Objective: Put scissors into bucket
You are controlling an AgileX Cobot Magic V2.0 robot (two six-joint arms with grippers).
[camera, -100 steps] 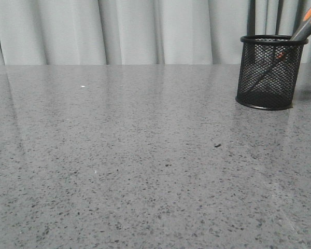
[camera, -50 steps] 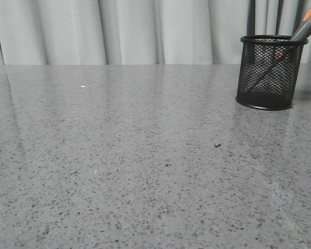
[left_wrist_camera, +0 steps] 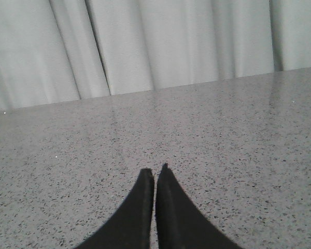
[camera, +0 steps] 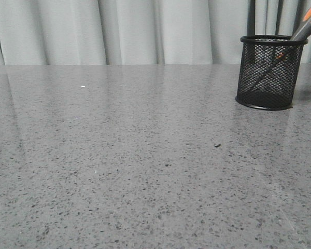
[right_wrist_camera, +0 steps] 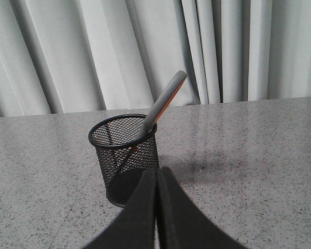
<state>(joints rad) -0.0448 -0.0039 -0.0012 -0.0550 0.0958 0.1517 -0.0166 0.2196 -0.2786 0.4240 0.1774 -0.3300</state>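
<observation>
The black wire-mesh bucket (camera: 270, 72) stands upright at the far right of the grey speckled table. The scissors (camera: 309, 23) stand in it, blades down inside the mesh, grey handles with orange lining leaning out over the rim to the right. The right wrist view shows the same bucket (right_wrist_camera: 125, 155) with the scissors' handle (right_wrist_camera: 165, 98) sticking up out of it. My right gripper (right_wrist_camera: 156, 170) is shut and empty, high over the table, with the bucket ahead of it and a little to the left. My left gripper (left_wrist_camera: 154, 171) is shut and empty over bare table. Neither gripper shows in the front view.
The grey speckled table (camera: 145, 155) runs across the whole front view. Pale pleated curtains (camera: 119, 31) hang behind its far edge. A small dark speck (camera: 217, 145) lies on the table in front of the bucket.
</observation>
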